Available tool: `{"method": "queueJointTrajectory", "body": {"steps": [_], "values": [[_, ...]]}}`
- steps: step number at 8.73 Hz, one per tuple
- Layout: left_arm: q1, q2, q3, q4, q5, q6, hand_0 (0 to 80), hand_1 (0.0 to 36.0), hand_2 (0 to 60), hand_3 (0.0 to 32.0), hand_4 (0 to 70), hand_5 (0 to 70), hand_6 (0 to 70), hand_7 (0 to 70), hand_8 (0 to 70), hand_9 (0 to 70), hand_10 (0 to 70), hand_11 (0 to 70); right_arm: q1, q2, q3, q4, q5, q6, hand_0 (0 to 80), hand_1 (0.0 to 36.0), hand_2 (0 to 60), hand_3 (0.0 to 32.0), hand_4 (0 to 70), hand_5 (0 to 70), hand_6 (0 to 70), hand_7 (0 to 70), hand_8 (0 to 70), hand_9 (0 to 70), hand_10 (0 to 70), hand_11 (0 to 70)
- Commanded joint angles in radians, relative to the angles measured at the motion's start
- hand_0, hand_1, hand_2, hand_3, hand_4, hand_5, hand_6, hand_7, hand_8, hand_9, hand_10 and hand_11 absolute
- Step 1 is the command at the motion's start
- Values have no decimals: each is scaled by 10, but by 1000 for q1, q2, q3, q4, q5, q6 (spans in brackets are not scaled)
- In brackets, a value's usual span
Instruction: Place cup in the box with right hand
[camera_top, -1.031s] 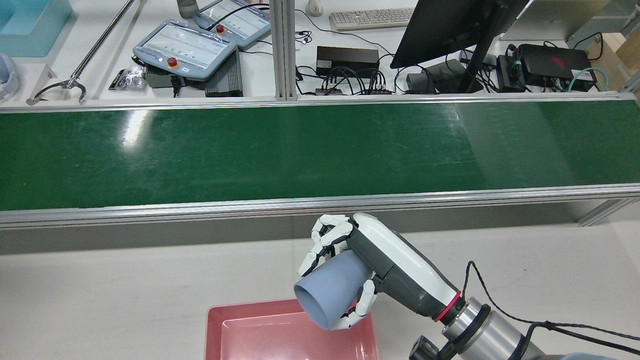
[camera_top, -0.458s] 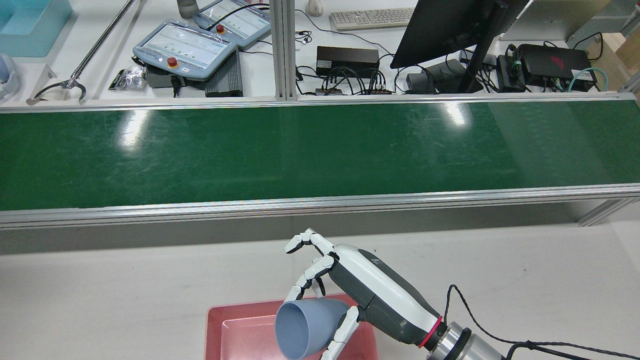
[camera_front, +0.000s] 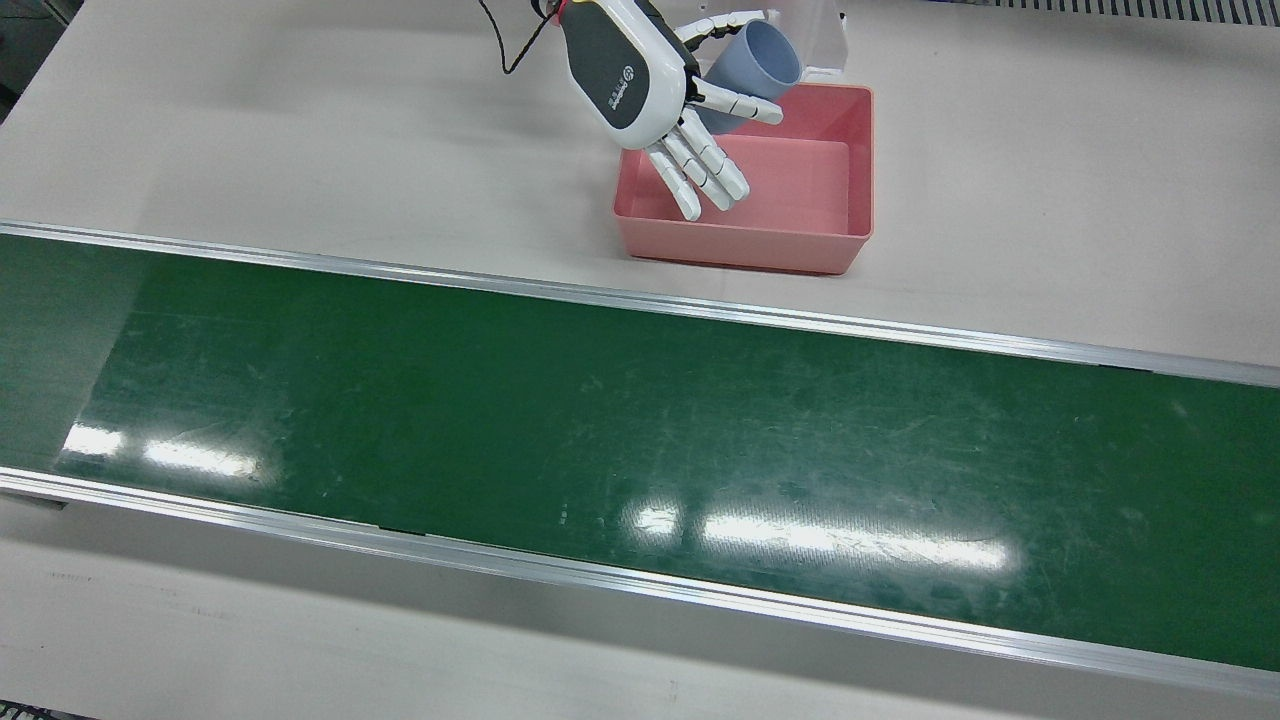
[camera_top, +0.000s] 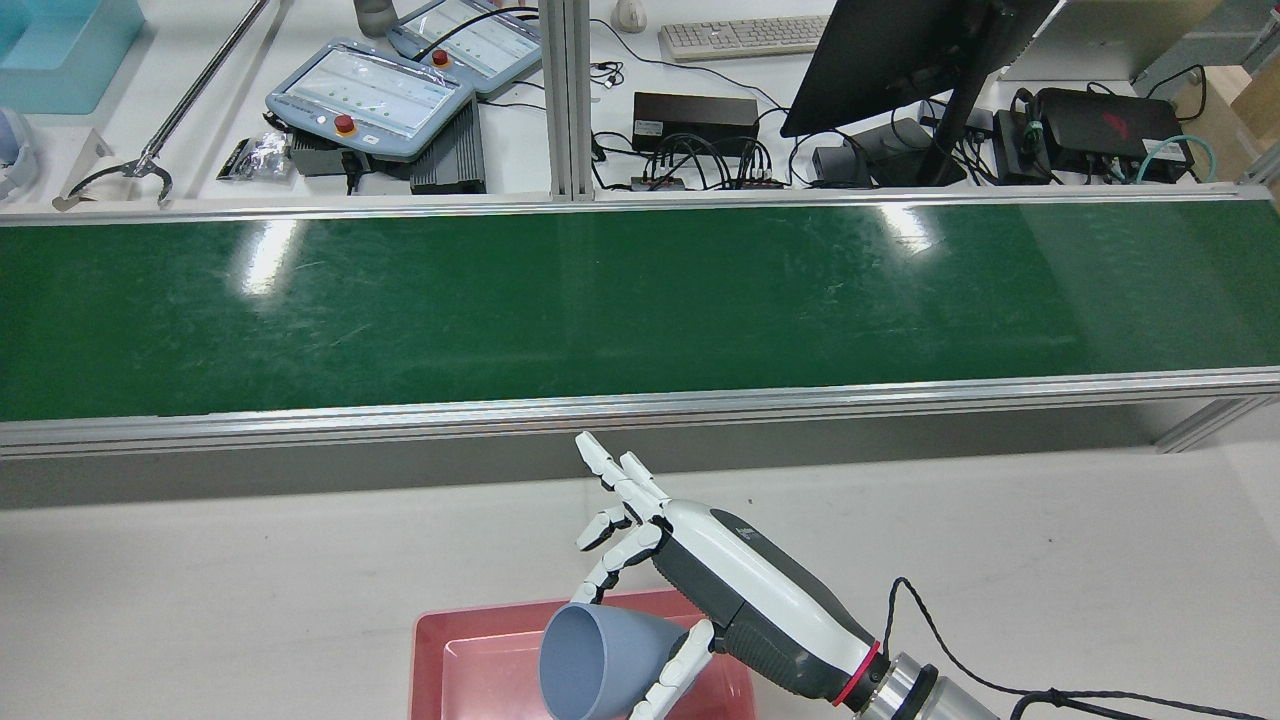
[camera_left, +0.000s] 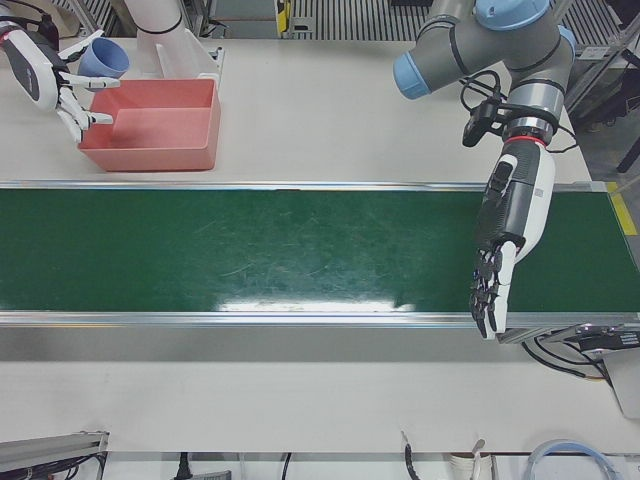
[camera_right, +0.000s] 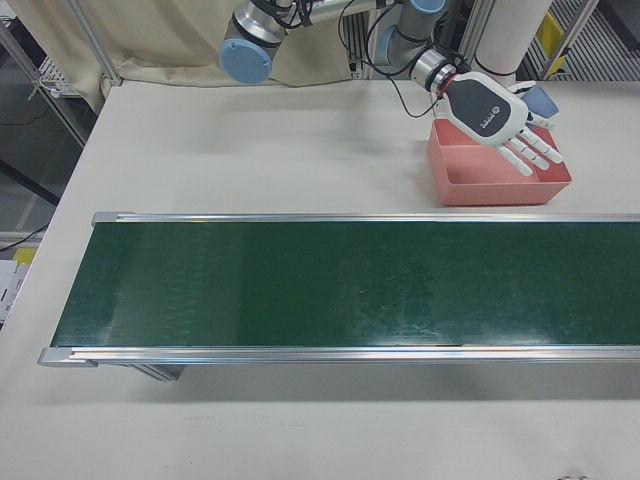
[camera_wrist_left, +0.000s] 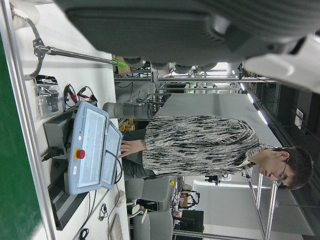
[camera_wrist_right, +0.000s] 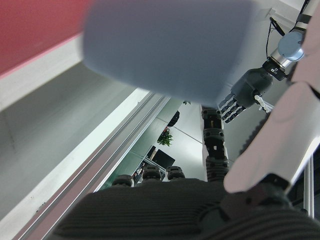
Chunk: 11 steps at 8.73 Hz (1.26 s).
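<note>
The blue-grey cup (camera_front: 760, 60) lies tilted on its side over the near-robot end of the pink box (camera_front: 740, 250), mouth turned away from the hand. My right hand (camera_front: 640, 80) is above the box with fingers spread straight; the cup is still held between the thumb and one finger. The rear view shows the cup (camera_top: 590, 660) at the box (camera_top: 430, 650) beside the right hand (camera_top: 720, 570). The cup (camera_wrist_right: 170, 45) shows in the upper part of the right hand view. My left hand (camera_left: 500, 250) hangs open and empty over the belt's far end.
The green conveyor belt (camera_front: 600, 420) runs across the table between metal rails, in front of the box. Behind it in the rear view are teach pendants (camera_top: 370, 100), a monitor (camera_top: 900, 60) and cables. A person shows in the left hand view (camera_wrist_left: 200, 150).
My right hand has come down over the box and most of its fingers have opened from around the cup. The cup has tipped over and sunk toward the box.
</note>
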Motion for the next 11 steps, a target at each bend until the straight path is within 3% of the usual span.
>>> {"method": "queueJointTrajectory", "body": {"steps": [1, 2, 3, 4, 5, 6, 7, 8, 9, 10, 11], "values": [[1, 0, 0, 0, 0, 0, 0, 0, 0, 0, 0, 0, 0, 0, 0, 0, 0, 0, -1, -3, 3, -2, -3, 1, 446, 46, 26, 26, 51, 27, 17, 65, 37, 77, 0, 0], [1, 0, 0, 0, 0, 2, 0, 0, 0, 0, 0, 0, 0, 0, 0, 0, 0, 0, 3, -5, 16, -5, -9, 7, 443, 45, 26, 28, 50, 27, 19, 72, 40, 81, 0, 0], [1, 0, 0, 0, 0, 0, 0, 0, 0, 0, 0, 0, 0, 0, 0, 0, 0, 0, 67, -43, 65, -5, -18, 18, 380, 109, 224, 26, 12, 27, 20, 79, 43, 87, 0, 0], [1, 0, 0, 0, 0, 0, 0, 0, 0, 0, 0, 0, 0, 0, 0, 0, 0, 0, 154, -139, 166, -11, -18, 80, 453, 41, 0, 24, 68, 28, 22, 85, 45, 90, 0, 0], [1, 0, 0, 0, 0, 0, 0, 0, 0, 0, 0, 0, 0, 0, 0, 0, 0, 0, 264, -211, 200, -17, -21, 178, 448, 56, 29, 24, 52, 31, 24, 89, 48, 95, 0, 0], [-1, 0, 0, -1, 0, 0, 0, 0, 0, 0, 0, 0, 0, 0, 0, 0, 0, 0, 373, -285, 179, -22, -68, 311, 457, 77, 34, 22, 52, 38, 27, 92, 51, 100, 0, 5], [1, 0, 0, -1, 0, 0, 0, 0, 0, 0, 0, 0, 0, 0, 0, 0, 0, 0, 506, -301, 115, -27, -157, 423, 492, 136, 71, 6, 73, 53, 35, 104, 59, 112, 10, 31], [-1, 0, 0, -1, 0, 0, 0, 0, 0, 0, 0, 0, 0, 0, 0, 0, 0, 0, 651, -299, -22, -25, -284, 595, 533, 161, 34, 0, 98, 65, 40, 110, 65, 119, 19, 49], [-1, 0, 0, 0, 0, 0, 0, 0, 0, 0, 0, 0, 0, 0, 0, 0, 0, 0, 760, -298, -119, -16, -367, 707, 540, 192, 98, 0, 92, 69, 43, 118, 67, 124, 27, 61], [-1, 0, 0, -1, 0, 0, 0, 0, 0, 0, 0, 0, 0, 0, 0, 0, 0, 0, 899, -298, -141, -14, -436, 733, 540, 208, 136, 0, 94, 71, 46, 125, 68, 125, 33, 70], [1, 0, 0, -1, 0, 0, 0, 0, 0, 0, 0, 0, 0, 0, 0, 0, 0, 0, 1022, -298, -178, -7, -498, 750, 520, 173, 100, 0, 97, 64, 44, 125, 67, 125, 33, 68]]}}
